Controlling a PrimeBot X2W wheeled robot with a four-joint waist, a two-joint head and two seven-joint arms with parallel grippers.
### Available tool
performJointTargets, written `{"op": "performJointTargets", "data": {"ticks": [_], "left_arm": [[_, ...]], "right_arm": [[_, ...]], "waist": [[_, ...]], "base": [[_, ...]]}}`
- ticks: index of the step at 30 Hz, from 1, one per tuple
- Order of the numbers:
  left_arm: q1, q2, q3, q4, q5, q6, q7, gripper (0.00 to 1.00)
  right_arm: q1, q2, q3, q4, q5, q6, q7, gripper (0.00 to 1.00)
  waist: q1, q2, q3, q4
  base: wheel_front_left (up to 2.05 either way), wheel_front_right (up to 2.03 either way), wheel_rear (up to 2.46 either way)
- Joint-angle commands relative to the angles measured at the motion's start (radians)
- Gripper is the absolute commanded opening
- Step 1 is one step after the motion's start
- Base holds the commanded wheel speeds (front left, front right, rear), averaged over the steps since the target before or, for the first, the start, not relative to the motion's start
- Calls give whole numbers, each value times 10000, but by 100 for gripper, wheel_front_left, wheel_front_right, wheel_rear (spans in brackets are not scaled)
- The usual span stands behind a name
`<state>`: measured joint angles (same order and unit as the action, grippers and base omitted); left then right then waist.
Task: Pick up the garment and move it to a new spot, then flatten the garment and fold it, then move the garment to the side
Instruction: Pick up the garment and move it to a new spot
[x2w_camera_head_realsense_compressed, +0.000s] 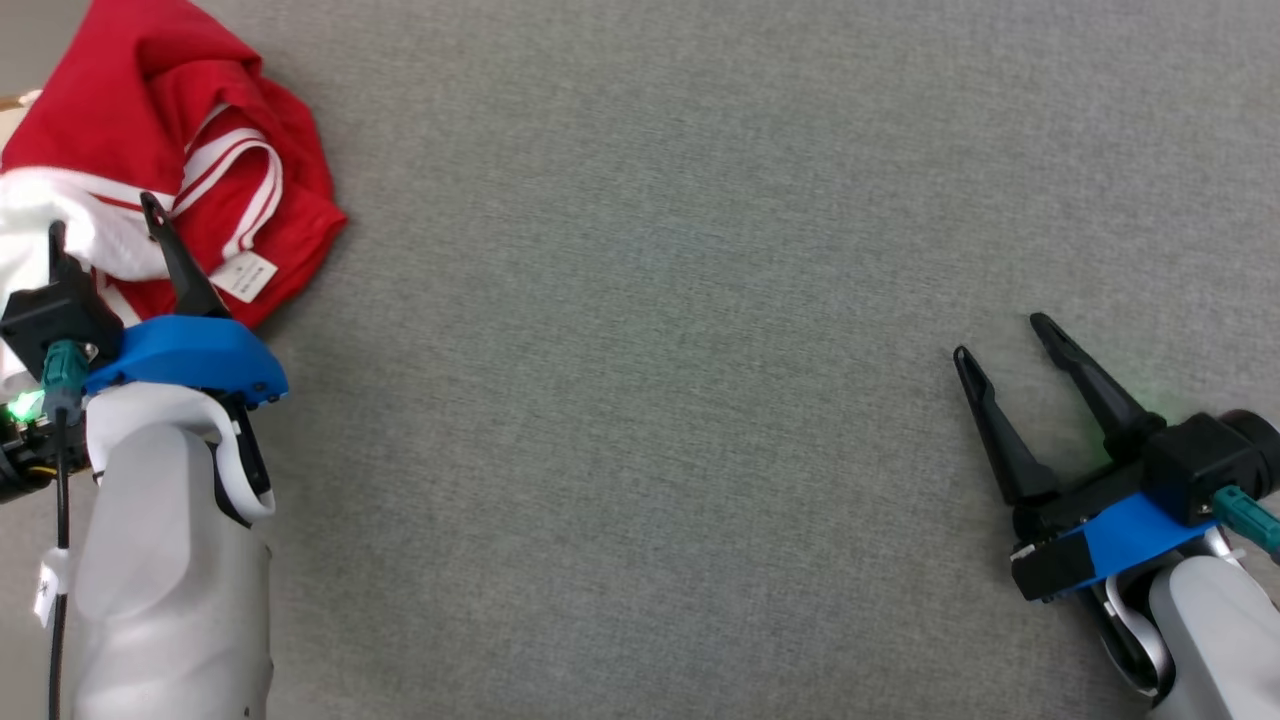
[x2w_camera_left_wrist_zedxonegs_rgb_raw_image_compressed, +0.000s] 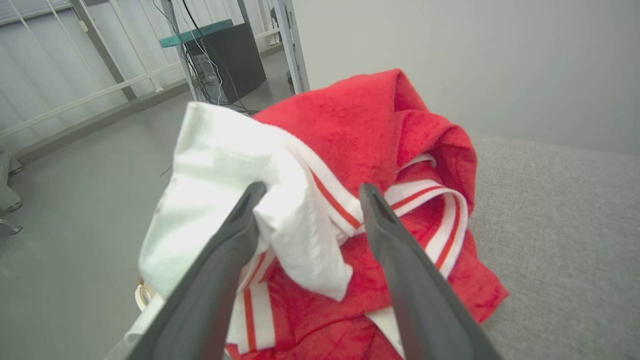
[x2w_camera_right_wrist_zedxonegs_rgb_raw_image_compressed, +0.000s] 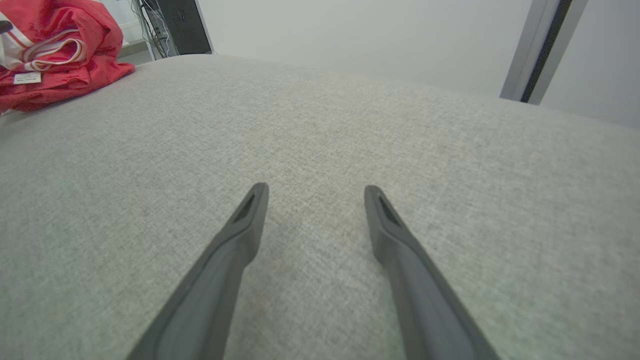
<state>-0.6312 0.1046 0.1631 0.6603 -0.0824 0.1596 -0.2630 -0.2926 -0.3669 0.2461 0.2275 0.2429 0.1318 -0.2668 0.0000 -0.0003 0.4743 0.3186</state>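
The big grey bench (x2w_camera_head_realsense_compressed: 700, 300) is bare almost all over. The garment (x2w_camera_head_realsense_compressed: 150, 90), red with white bands, lies in a heap at the far left corner, and its white part looks to reach right to the left edge.

The left gripper (x2w_camera_head_realsense_compressed: 100, 225) is in the heap. Its two fingers are wide apart, with a white fold between them. It has not closed on anything. The right gripper (x2w_camera_head_realsense_compressed: 1003, 340) hovers over bare bench near the right edge, open too and holding nothing. A small white label (x2w_camera_head_realsense_compressed: 245, 275) sticks out of the red cloth.

I think this is the very first step: picking the garment up. The left gripper needs to pinch the fold tight, then lift.

There is lots of room to put the garment down in the middle. The heap is close to the edge, so a loose pinch could let it slip off to the floor.
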Motion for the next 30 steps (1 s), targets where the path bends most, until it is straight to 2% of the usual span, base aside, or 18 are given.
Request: {"op": "performJointTargets", "data": {"ticks": [1,7,8,10,16,24,30], "left_arm": [[-292,47,43,310,-53,65,0,100],[-923,62,181,1824,-369,33,-11,100],[-1007,41,213,2037,-442,13,-12,57],[-1176,17,245,2391,-551,-59,-15,0],[-1626,111,83,2675,-575,-345,-20,0],[-1954,26,-652,1162,-98,-1004,-26,0],[-1888,-262,-1360,105,42,-1614,-27,0]], "right_arm": [[66,-153,-58,316,105,-20,45,100],[-103,-27,-57,311,165,-20,49,100],[-113,-7,-55,328,176,-22,56,100],[-129,38,-60,353,199,-22,72,100],[-97,151,-100,543,298,-22,75,100],[54,770,-219,619,257,-11,32,100],[189,1346,-373,766,232,-11,24,100]], "waist": [[0,3,43,-73],[0,3,336,-379],[0,3,373,-407],[0,3,421,-459],[0,3,269,-596],[0,3,-702,-946],[0,3,-1510,-1605]], "base": [[0,0,0],[0,0,0],[0,0,0],[0,0,0],[0,0,0],[0,0,0],[0,0,0]]}}
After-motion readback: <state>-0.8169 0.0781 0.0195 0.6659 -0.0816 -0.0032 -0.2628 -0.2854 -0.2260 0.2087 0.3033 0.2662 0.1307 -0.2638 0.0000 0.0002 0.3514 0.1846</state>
